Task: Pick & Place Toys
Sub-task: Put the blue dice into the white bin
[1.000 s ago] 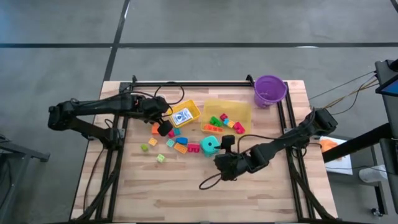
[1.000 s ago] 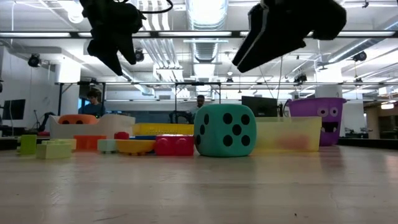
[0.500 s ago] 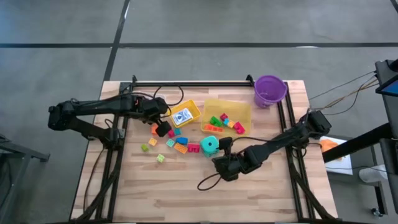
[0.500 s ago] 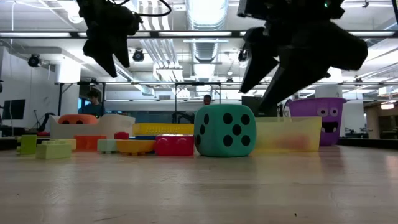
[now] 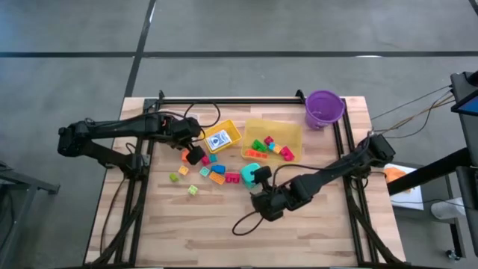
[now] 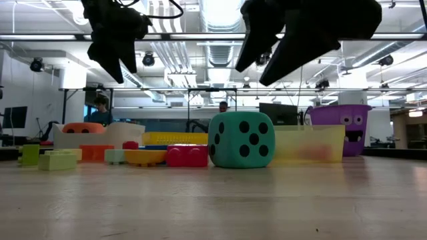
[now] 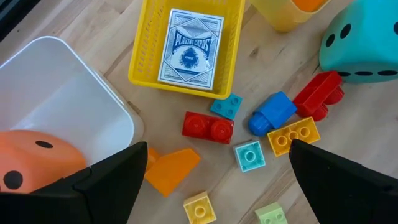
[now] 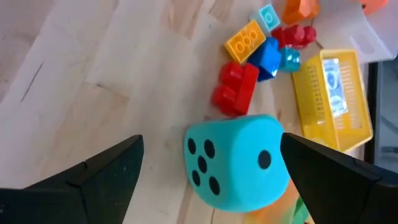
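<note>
The teal dotted die stands on the table at mid-table; it also shows in the low view. My right gripper hovers open above it, one finger on either side, touching nothing. Loose bright bricks lie left of the die, among them a red brick and a blue one. My left gripper hangs open and empty above them, by a white bin holding the orange die. The blue-white card box lies in a small yellow basket.
A yellow see-through bin with several bricks stands behind the teal die. The purple bucket stands at the far right corner. Two green bricks lie apart toward the left. Bare wood spreads along the near side.
My right gripper has gone toward the table's left edge, coming over the teal die with its fingers apart. The die and the bricks have stayed where they were.
</note>
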